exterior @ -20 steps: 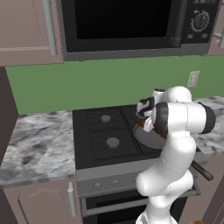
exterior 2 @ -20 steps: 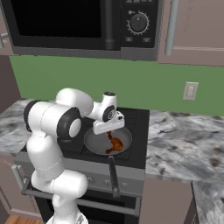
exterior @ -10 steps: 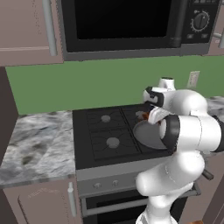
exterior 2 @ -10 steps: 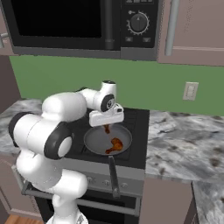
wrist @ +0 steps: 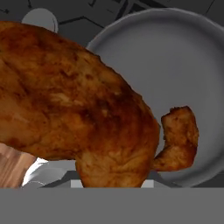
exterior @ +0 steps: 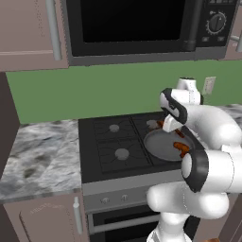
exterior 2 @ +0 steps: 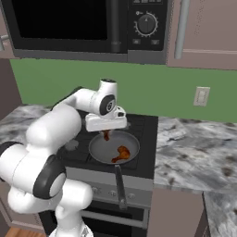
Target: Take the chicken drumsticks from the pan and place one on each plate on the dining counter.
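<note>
The claw (exterior 2: 107, 133) pinches one drumstick (wrist: 74, 109) above the pan (exterior 2: 99, 149); with a loose grip, I think it could drop back beside the other drumstick (exterior 2: 121, 154).

There are two chicken drumsticks: one (exterior 2: 106, 135) hangs above the pan, and the other (exterior 2: 121, 153) lies inside it. There is one round grey pan (exterior 2: 102, 149) with one long dark handle (exterior 2: 119, 184). The stove (exterior: 101, 146) has four burners; two (exterior: 121, 153) are plain in the left base view. One microwave (exterior: 137, 23) sits above, with one dial (exterior: 218, 21). One wall outlet (exterior 2: 201, 96) shows on the green wall.
</note>
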